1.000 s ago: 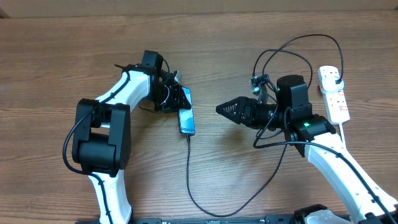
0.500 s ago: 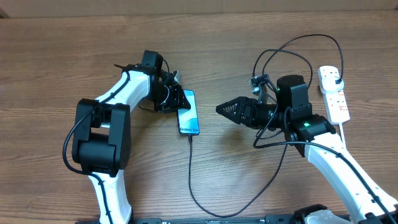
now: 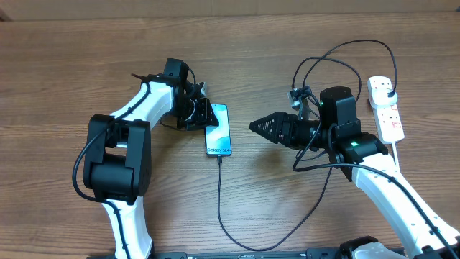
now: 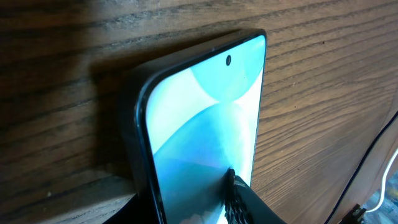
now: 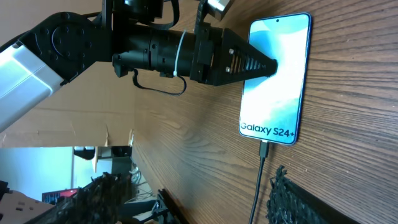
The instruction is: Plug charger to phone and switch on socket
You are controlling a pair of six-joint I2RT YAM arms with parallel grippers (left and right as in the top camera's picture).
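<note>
The phone (image 3: 219, 129) lies near the table's middle, with its light blue screen up and "Galaxy S24+" legible in the right wrist view (image 5: 277, 81). My left gripper (image 3: 205, 116) is part open at the phone's left long edge, with one finger on the screen (image 4: 205, 124). The charger's black cable (image 3: 219, 201) has its tip in the phone's bottom edge (image 5: 263, 149). It loops across the table's front and up to a black plug (image 3: 389, 88) in the white socket strip (image 3: 388, 119) at the far right. My right gripper (image 3: 253, 126) is open and empty, right of the phone.
Loops of black cable (image 3: 345, 54) arch over the table behind my right arm. The strip's white cord (image 3: 397, 155) runs down the right side beside that arm. The charger cable crosses the front of the table (image 3: 244, 246).
The phone has tipped from standing on its edge to lying flatter, screen up, and shifted slightly right. The left gripper stayed on it. The right arm has not moved.
</note>
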